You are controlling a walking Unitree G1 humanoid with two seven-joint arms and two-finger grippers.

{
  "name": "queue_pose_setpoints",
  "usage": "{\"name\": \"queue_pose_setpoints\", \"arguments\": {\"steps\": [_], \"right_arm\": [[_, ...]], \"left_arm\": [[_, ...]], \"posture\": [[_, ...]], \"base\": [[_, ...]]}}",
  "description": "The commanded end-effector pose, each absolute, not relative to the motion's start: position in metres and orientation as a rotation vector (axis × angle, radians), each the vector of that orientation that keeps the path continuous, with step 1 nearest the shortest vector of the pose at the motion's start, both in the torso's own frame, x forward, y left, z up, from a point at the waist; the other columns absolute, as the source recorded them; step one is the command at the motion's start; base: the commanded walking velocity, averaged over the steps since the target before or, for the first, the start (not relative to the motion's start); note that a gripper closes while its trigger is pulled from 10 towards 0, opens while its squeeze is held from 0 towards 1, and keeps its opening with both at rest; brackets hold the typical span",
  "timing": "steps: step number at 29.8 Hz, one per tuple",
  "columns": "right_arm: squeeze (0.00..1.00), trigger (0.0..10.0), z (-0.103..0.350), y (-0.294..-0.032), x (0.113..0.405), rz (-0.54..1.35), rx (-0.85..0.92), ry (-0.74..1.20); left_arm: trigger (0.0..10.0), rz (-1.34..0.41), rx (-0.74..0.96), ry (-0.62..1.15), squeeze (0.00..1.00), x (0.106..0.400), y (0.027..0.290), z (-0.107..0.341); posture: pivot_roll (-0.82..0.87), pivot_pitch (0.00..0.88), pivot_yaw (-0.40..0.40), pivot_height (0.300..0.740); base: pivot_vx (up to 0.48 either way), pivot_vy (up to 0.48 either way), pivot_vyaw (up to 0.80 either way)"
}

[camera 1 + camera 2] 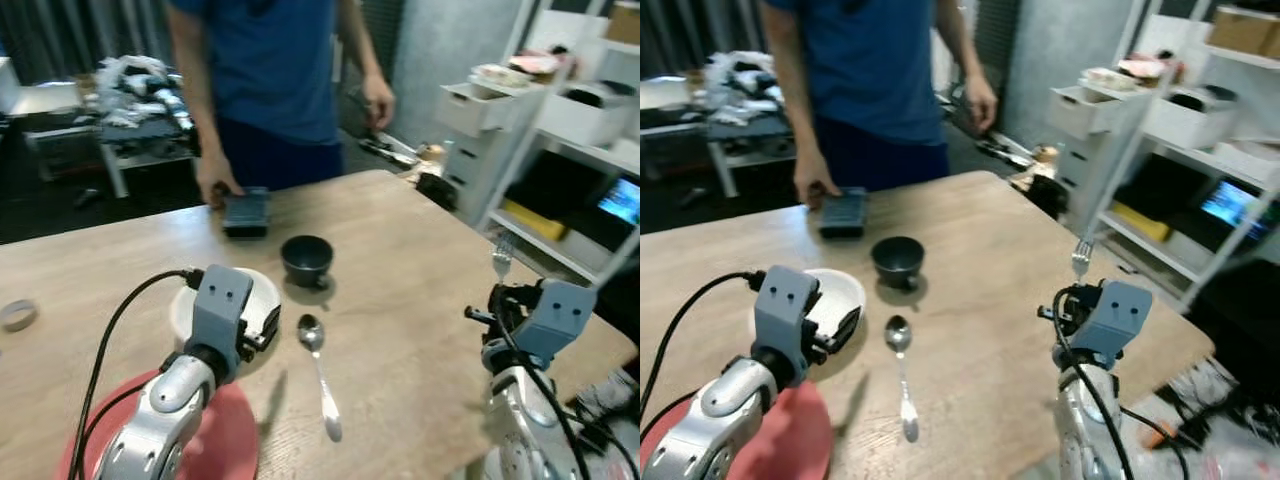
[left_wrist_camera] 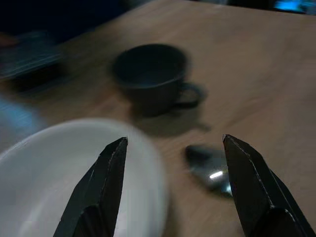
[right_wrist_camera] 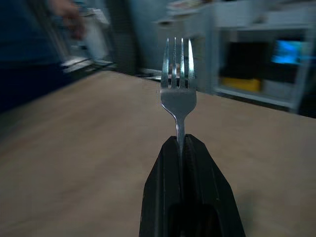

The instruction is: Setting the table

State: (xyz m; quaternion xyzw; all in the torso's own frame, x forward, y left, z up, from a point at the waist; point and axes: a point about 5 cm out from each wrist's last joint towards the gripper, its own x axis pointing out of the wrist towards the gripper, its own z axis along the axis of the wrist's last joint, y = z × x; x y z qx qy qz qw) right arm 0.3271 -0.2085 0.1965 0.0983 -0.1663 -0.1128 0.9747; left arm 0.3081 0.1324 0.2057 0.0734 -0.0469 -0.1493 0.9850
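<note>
Nearest, lower left of the head views: red plate (image 1: 225, 440) at the table's (image 1: 420, 270) near edge, partly under the left arm; left pincer (image 2: 173, 148) just above and beyond it, fingers spread wide and holding nothing, poised over the rim of the white bowl (image 1: 262, 292) with the spoon bowl showing between the fingers in the wrist view.

Lower right of frame: right pincer (image 3: 181, 143) raised above the table's right edge, fingers pressed together on the handle of a fork (image 3: 177, 94); fork upright, tines up, four tines visible; fork head also seen in the head view above the right wrist (image 1: 503, 258).

Centre, lower middle: spoon (image 1: 320, 375) flat on the table, bowl end toward the far side, handle toward the near edge, just right of the white bowl, not touching it.

Beyond the spoon, centre of frame: dark cup (image 1: 306, 258) upright on the table, handle showing in the left wrist view; near the bowl, apart from it.

Far left edge: roll of tape (image 1: 17, 315) on the table.

Far side, upper centre: dark flat object (image 1: 246, 212) under a person's hand (image 1: 215, 188); person in blue top (image 1: 265, 60) stands at the table's far edge; white shelving (image 1: 560, 110) at upper right.
</note>
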Motion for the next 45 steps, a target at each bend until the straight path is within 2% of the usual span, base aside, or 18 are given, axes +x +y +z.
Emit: {"name": "queue_pose_setpoints", "arguments": {"steps": [1,45], "right_arm": [[0.00,10.0,0.1932,-0.2133,0.3253,-0.251,0.193,-0.334],[0.00,10.0,0.1882,-0.2156,0.3268,-0.256,0.168,-0.325]], "left_arm": [[10.0,-0.312,0.151,-0.085,0.00,0.3071,0.1305,0.2015],[10.0,-0.330,0.162,-0.093,0.00,0.3075,0.1271,0.1932]], "posture": [[0.07,0.119,0.082,0.740],[0.06,0.113,0.079,0.740]], "base": [[0.000,0.000,-0.80],[0.000,0.000,-0.80]]}}
